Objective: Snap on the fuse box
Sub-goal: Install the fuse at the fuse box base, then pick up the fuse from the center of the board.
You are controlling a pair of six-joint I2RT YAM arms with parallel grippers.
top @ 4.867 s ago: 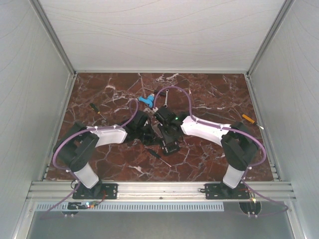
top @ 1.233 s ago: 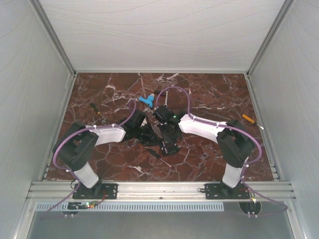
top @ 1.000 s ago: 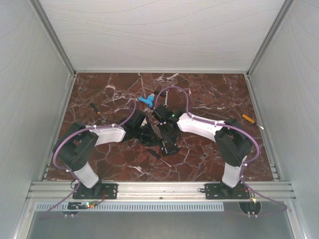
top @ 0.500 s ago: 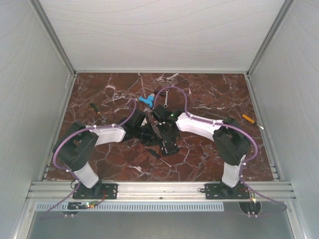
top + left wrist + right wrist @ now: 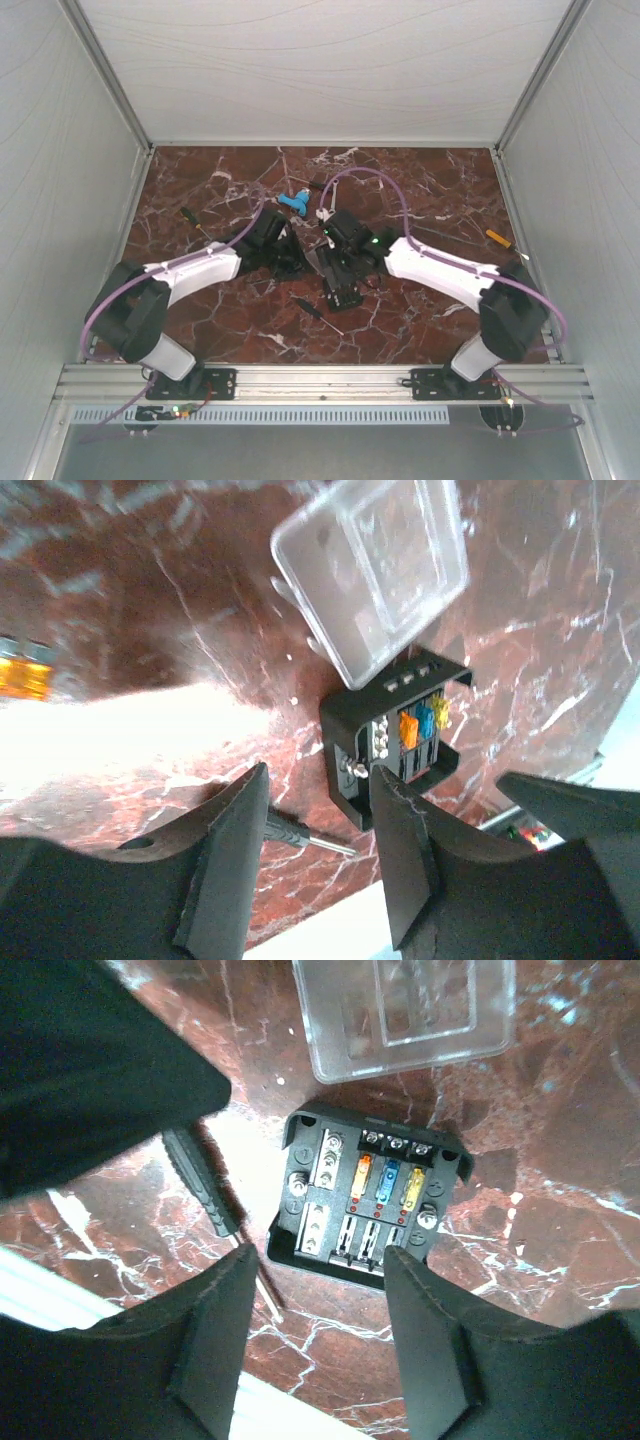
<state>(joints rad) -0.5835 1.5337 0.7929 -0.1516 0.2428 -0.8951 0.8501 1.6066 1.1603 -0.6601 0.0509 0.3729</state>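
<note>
The fuse box (image 5: pixel 365 1200) is a black square box lying uncovered on the marble, with orange, blue and yellow fuses showing. Its clear square lid (image 5: pixel 405 1015) lies on the table just beyond it, not on the box. My right gripper (image 5: pixel 322 1345) hovers above the box's near edge, open and empty. In the left wrist view the lid (image 5: pixel 372 575) and the fuse box (image 5: pixel 400 745) lie ahead of my left gripper (image 5: pixel 318 870), also open and empty. From above, the fuse box (image 5: pixel 343 292) sits just in front of both grippers at mid-table.
A small black-handled screwdriver (image 5: pixel 205 1195) lies close to the box's left side. A blue plastic piece (image 5: pixel 292 202) and a wrench (image 5: pixel 335 188) lie behind the arms. One screwdriver (image 5: pixel 195 222) rests at the left, an orange-handled one (image 5: pixel 498 238) at the right.
Both arms have stretched out, their elbows swinging outward toward the near corners. The two wrists have drawn slightly apart above the fuse box.
</note>
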